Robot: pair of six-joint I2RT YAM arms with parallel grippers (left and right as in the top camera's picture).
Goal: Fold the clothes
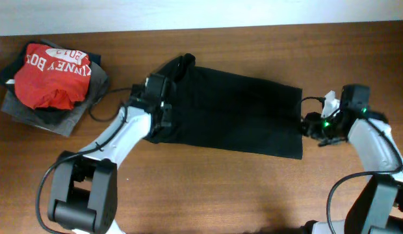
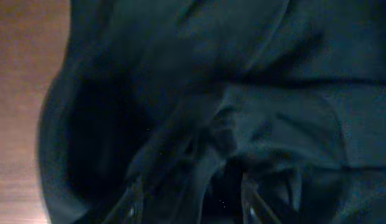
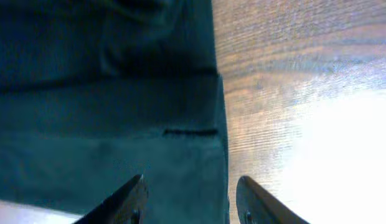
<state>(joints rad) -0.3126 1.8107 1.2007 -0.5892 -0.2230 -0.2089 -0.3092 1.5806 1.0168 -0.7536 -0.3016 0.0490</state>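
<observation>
A black garment (image 1: 234, 110) lies spread flat across the middle of the table. Its left end is bunched and its right edge is straight. My left gripper (image 1: 164, 116) is above the bunched left end. In the left wrist view its fingers (image 2: 190, 206) are apart, with rumpled dark fabric (image 2: 211, 130) between and around them. My right gripper (image 1: 310, 127) is at the garment's right edge. In the right wrist view its fingers (image 3: 192, 202) are open and straddle the edge of the cloth (image 3: 106, 112), with one finger over fabric and one over bare wood.
A pile of clothes with a red printed shirt (image 1: 53, 75) on top of grey folded items (image 1: 71, 117) sits at the back left. The wooden table (image 1: 221, 188) shows in front of the garment. A bright glare lies on the wood to the right (image 3: 342, 143).
</observation>
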